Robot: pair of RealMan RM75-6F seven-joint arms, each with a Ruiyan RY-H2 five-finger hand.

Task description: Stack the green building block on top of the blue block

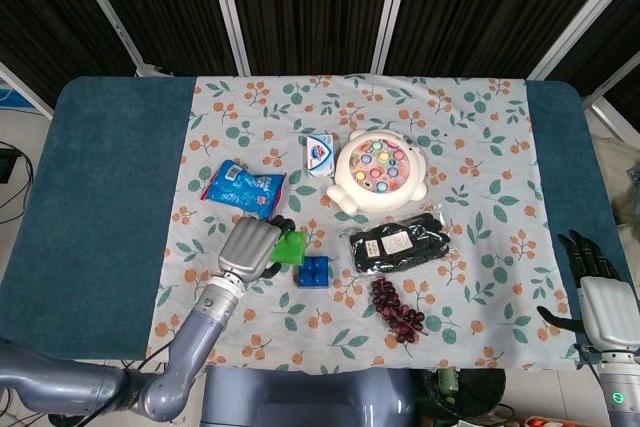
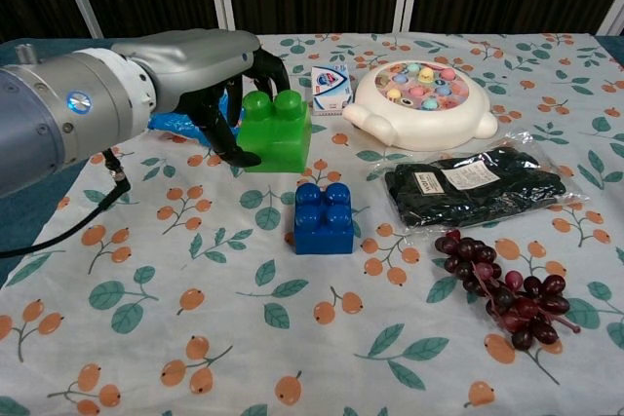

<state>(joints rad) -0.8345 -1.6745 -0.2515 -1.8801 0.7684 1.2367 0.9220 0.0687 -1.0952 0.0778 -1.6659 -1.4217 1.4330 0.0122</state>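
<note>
Green plastic building block [image 2: 278, 131]: held clear of the cloth by the left hand [image 2: 210, 70], fingers wrapped round its left face and top, studs upward. In the head view the block [image 1: 291, 247] shows at the fingertip end of that hand [image 1: 250, 246].

Blue block [image 2: 324, 217]: resting on the floral tablecloth [image 2: 322, 358], below and to the right of the carried block, apart from it, studs upward.

Step in hand, as judged: carrying over to the blue block. To do it well, bring the green block square over the blue one, keep it level so the studs meet the underside, then press straight down before letting go. The fingers along the block's lower left edge should stay outside the blue block's outline.

Right hand [image 1: 600, 295]: far off to the right at the table edge, grasping nothing, fingers extended and apart.

Hard to make out:
- Green block's underside and left face, covered by fingers; thumb contact cannot be told.
- Its height above the blue block; the head view shows the two nearly adjoining.
- Blue snack packet [image 1: 243, 187] partly hidden behind the left hand in the chest view.
- Right hand absent from the chest view.
</note>
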